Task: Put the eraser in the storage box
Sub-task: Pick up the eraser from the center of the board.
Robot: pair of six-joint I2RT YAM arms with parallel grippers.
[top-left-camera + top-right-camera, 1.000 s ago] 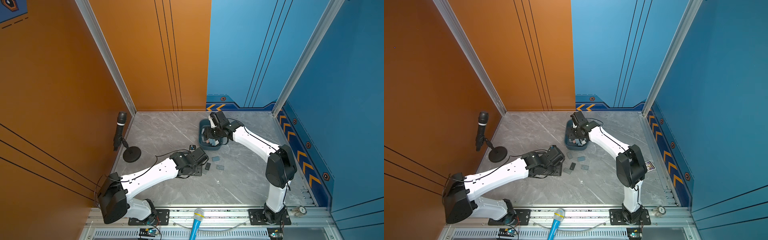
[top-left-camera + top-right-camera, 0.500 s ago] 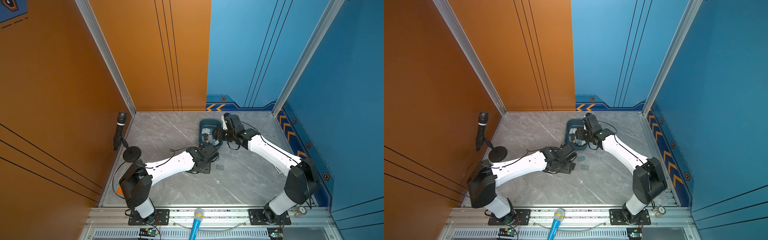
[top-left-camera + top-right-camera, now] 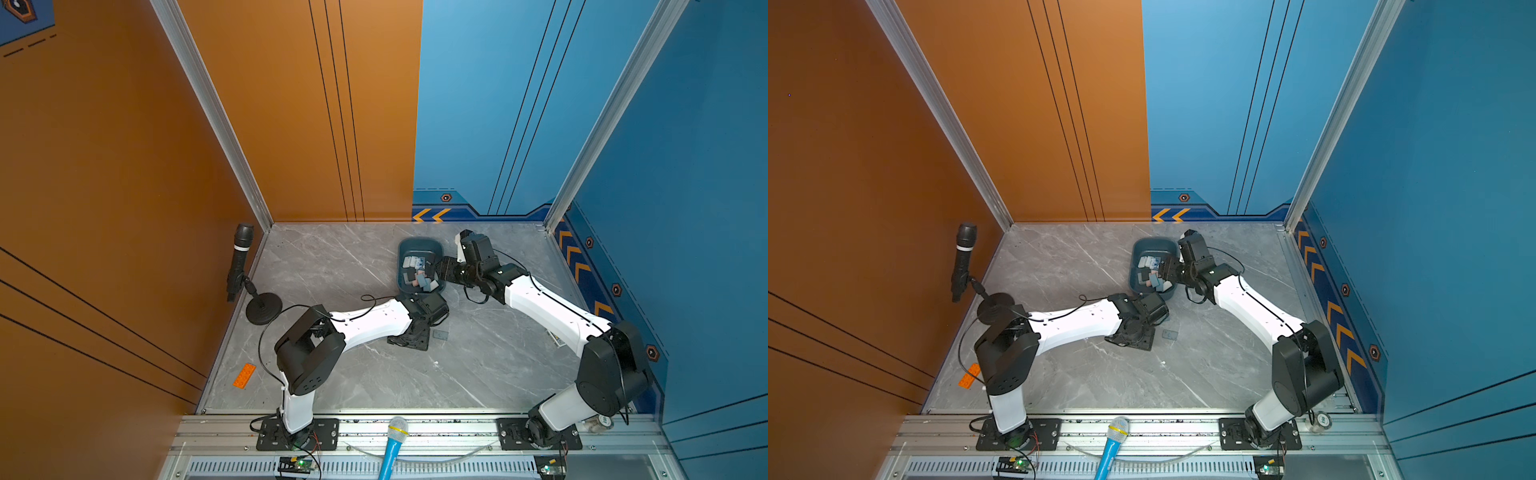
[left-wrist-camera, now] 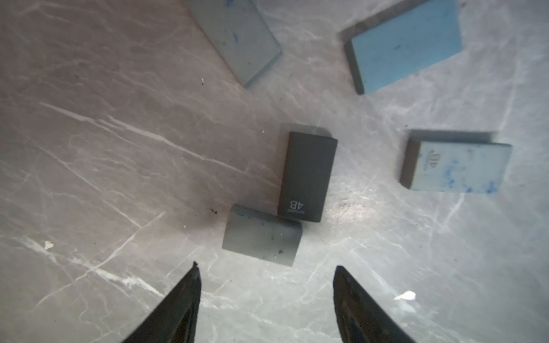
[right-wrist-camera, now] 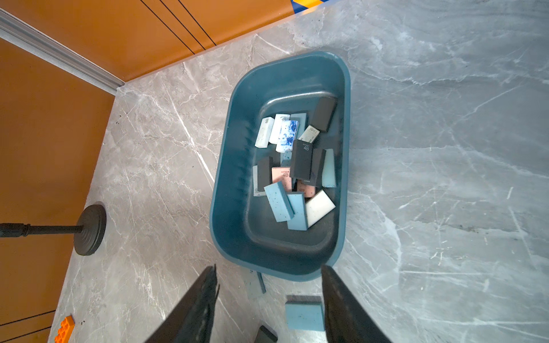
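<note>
1. Stretching the left arm a little farther out than a second ago, bringing the left claw (image 4: 266,265) down close over the grey marble desk (image 4: 89,148), just short of the near end of the dark teal-blue plastic storage box (image 3: 419,246), rectangular with rounded corners.
2. Swinging the right arm outward as well, carrying the right claw (image 5: 268,266) from above the box's middle to its right rim.
3. Holding the left claw wide and empty, both dark fingers well apart.
4. Looking down past those fingers on a black rectangular rubber eraser (image 4: 307,178) marked 4B, lying flat and touching, at its marked end, a dull grey rectangular eraser (image 4: 261,239) nearest the fingertips.
5. Showing three more loose pieces farther off on the desk, apart from each other: a pale blue-stained eraser (image 4: 457,166) also marked 4B, a bright blue rectangular eraser (image 4: 407,44), and a grey-blue flat eraser (image 4: 237,38) cut by the picture's edge.
6. Holding the right claw partly spread, with nothing between its fingers, raised above the box.
7. Showing the storage box toward the back of the desk in both top views, already carrying a loose heap of white, black, pink and light blue erasers (image 5: 301,160) on its floor.
8. Leaving one light blue rectangular eraser (image 5: 304,314) on the desk just outside the box's near end.
</note>
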